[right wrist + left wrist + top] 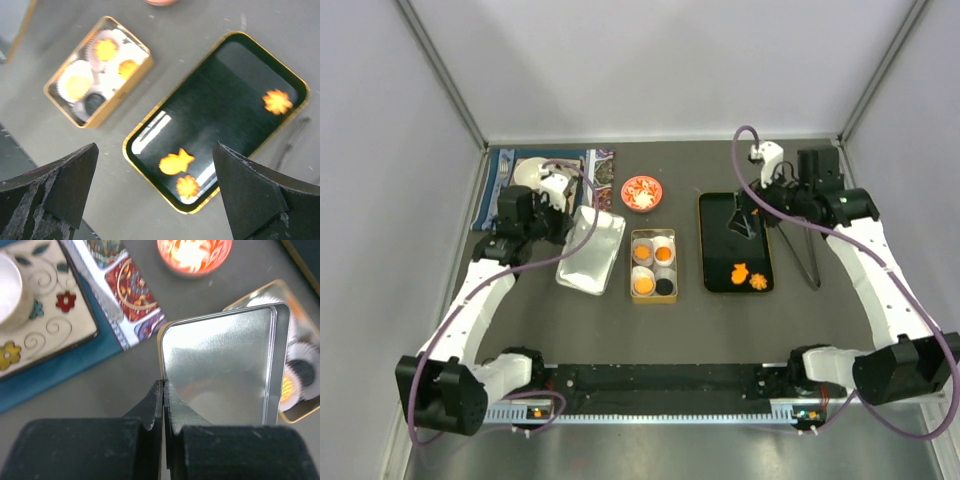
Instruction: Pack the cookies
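Observation:
A gold tin box point(653, 265) holds white paper cups with cookies: three orange ones point(106, 49) and a black one point(93, 102). More orange cookies lie on the black tray point(712, 250): a fish shape point(176, 162), a flower point(188, 186) and another flower point(277, 101). My left gripper point(164, 385) is shut on the edge of the silver tin lid point(220, 365), which sits tilted just left of the box point(305, 410). My right gripper point(155, 146) hangs open above the tray, with nothing between its fingers.
A red-and-white dish point(642, 192) stands behind the box. Metal tongs point(807, 255) lie right of the tray. A patterned card point(125, 290) and a flowered plate with a white bowl on it sit on a blue mat at the back left.

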You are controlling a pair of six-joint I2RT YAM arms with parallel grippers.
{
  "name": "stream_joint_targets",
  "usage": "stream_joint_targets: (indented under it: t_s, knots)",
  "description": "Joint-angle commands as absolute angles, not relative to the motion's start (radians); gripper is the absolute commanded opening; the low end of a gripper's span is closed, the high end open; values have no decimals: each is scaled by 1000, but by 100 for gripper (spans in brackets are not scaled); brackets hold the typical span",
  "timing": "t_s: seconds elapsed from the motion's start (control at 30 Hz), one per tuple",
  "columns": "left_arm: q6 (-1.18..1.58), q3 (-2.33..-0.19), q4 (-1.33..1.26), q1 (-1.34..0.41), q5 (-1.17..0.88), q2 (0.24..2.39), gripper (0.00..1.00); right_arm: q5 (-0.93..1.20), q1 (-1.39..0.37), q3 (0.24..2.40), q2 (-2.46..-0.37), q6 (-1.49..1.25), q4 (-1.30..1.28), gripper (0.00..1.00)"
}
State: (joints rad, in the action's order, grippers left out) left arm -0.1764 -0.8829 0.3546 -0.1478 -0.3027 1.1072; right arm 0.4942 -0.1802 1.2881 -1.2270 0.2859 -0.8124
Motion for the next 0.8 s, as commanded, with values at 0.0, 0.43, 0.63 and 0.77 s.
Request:
stream_joint_targets:
  t_s: [0.0, 0.43, 0.63, 0.77]
  knots:
    - [-71, -1001, 267, -152, -405, 1072, 0, 659, -250, 1405, -1273, 223, -796, 99]
    - [268, -1143, 100, -204, -437, 1104, 0, 686, -537, 1514, -1410, 16, -474, 99]
    - [334, -1144, 91, -242, -417, 1104, 0, 669, -598, 1540, -1468, -40, -368, 99]
    - [357, -1146, 83, -248, -419, 1098, 0, 670, -632, 1554, -1512, -43, -339, 99]
